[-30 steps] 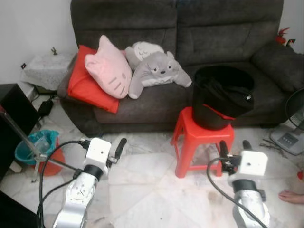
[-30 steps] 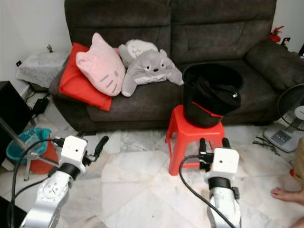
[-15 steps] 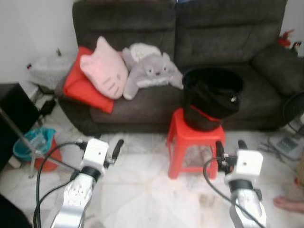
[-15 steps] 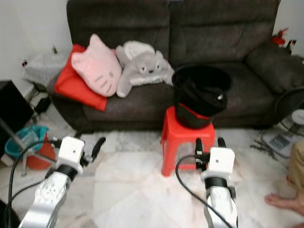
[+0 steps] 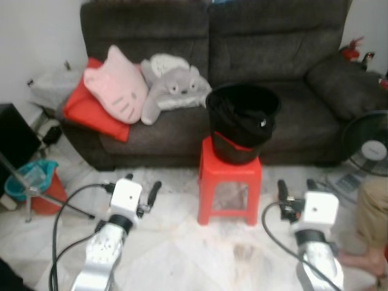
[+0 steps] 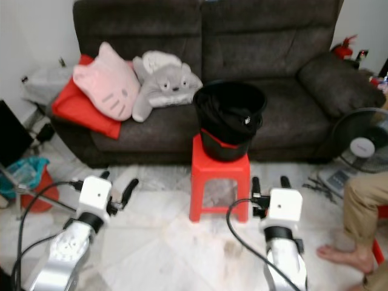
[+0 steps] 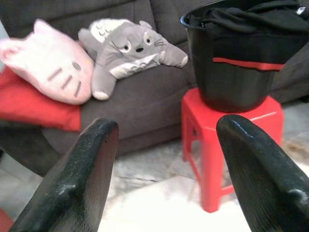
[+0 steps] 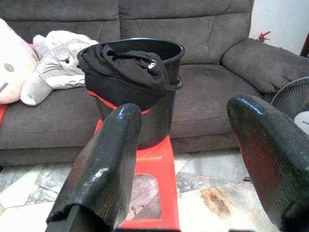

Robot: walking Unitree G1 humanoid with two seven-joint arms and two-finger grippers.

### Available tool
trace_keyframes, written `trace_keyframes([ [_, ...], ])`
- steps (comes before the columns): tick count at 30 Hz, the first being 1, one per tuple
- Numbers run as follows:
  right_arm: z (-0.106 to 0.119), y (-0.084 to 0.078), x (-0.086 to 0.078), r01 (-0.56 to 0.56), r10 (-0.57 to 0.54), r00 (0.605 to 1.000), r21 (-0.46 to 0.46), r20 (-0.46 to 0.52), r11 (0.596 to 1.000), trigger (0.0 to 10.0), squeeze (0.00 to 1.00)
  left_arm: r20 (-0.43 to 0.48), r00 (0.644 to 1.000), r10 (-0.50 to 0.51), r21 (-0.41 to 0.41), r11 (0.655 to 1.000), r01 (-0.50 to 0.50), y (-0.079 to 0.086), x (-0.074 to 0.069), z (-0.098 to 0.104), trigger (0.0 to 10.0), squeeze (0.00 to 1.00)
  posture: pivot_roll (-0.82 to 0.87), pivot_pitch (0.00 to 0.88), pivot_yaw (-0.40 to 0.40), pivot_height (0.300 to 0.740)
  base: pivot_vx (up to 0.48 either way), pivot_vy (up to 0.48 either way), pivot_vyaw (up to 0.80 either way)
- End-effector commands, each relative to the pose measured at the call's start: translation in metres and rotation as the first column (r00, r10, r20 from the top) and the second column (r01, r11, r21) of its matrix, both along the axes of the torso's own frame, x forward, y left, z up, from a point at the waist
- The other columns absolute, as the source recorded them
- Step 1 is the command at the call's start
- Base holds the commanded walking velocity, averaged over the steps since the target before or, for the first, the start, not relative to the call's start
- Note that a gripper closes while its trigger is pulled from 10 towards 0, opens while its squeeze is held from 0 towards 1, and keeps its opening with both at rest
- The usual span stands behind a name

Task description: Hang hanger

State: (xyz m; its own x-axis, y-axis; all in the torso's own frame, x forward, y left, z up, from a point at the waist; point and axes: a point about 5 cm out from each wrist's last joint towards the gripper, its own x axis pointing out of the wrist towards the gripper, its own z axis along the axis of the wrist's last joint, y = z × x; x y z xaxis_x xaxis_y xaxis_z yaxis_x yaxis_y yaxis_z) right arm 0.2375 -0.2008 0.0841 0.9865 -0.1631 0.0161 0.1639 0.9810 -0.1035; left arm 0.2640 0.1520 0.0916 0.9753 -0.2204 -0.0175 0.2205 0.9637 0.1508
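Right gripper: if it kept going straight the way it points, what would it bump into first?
Probably the red stool with the black bucket on it. They sit right ahead of the open right gripper, with bare floor between. Depth is hard to judge, so stool or bucket first is unclear.

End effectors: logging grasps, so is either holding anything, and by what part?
Nothing is held. The left end effector and right end effector are both open and empty.

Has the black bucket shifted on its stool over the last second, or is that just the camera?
No. The black bucket sits on the red stool just as before. The whole scene slid left together, so the camera moved.
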Motion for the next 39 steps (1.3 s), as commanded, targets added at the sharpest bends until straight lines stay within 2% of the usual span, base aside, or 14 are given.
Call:
trace_keyframes([
  [1,0.003,0.005,0.002,-0.013,0.013,1.0,0.017,0.011,1.0,10.0,0.0,-0.01,0.999,0.034,-0.043,0.998,-0.034,0.007,0.005,0.005,10.0,0.0,-0.01,0.0,0.05,0.74,0.0,0.0,0.0],
  [13,0.003,0.007,0.002,-0.012,0.012,1.0,0.019,0.01,1.0,10.0,0.0,-0.013,1.0,0.013,-0.052,0.999,-0.014,0.004,0.008,0.01,10.0,0.0,-0.02,0.0,0.049,0.74,0.0,0.0,0.0],
  [35,0.004,0.009,0.003,-0.027,0.027,1.0,0.016,0.007,1.0,10.0,0.0,-0.027,1.0,-0.002,-0.048,0.999,0.001,-0.004,0.006,0.006,10.0,0.0,-0.02,0.0,0.039,0.74,0.0,0.0,0.0],
  [39,0.002,0.01,0.002,-0.025,0.025,1.0,0.018,-0.001,1.0,10.0,0.0,-0.037,0.999,-0.005,-0.035,0.999,0.003,-0.003,0.005,0.005,10.0,0.0,-0.02,0.0,0.044,0.74,0.265,0.0,0.0],
])
